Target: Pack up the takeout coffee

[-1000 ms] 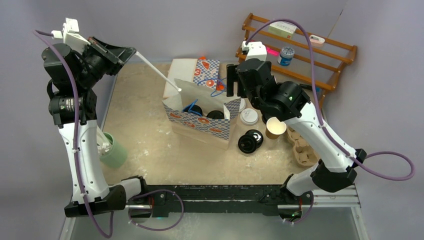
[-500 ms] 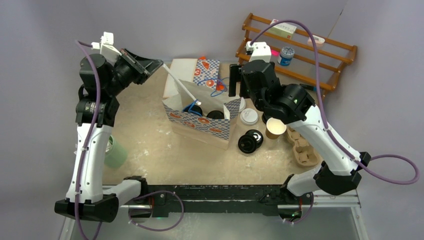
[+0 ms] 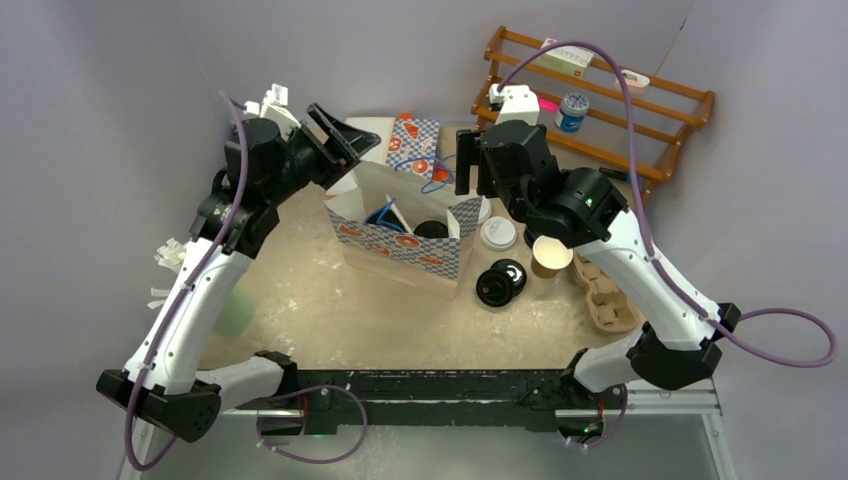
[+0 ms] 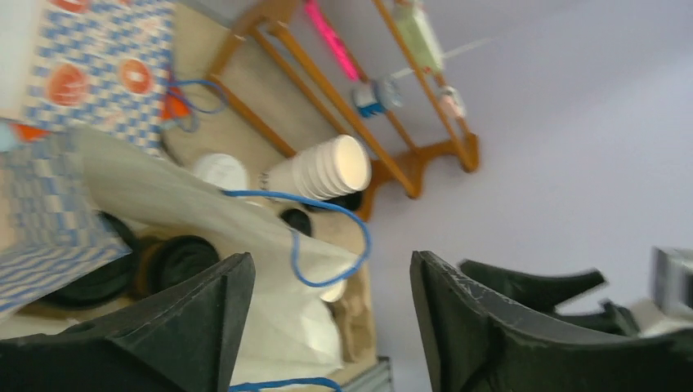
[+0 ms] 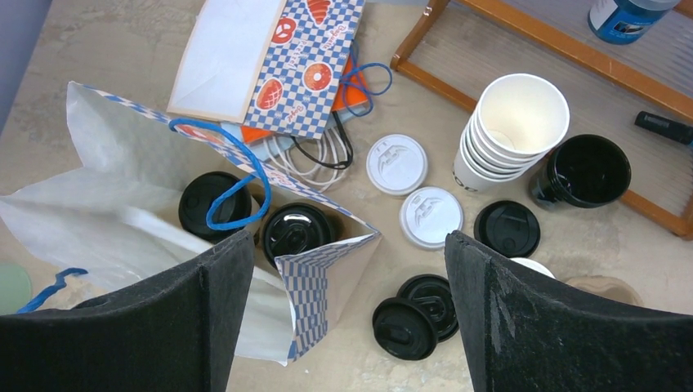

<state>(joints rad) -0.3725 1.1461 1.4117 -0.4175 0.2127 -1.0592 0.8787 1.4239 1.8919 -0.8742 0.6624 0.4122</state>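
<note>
Left pincer has swung inward to just above the paper bag and now stands released, its thin white stick apparently dropped into the bag; right pincer hovers spread and empty. Two takeout coffees stand side by side in the bag below both pincers, long axes vertical, black lids upward. Judged nearly complete: both cups packed, bag not yet closed.

Soft, even overhead light with faint shadows; left wrist view motion-blurred, the others sharp.

Stacked white cups sit beside a wooden rack
</note>
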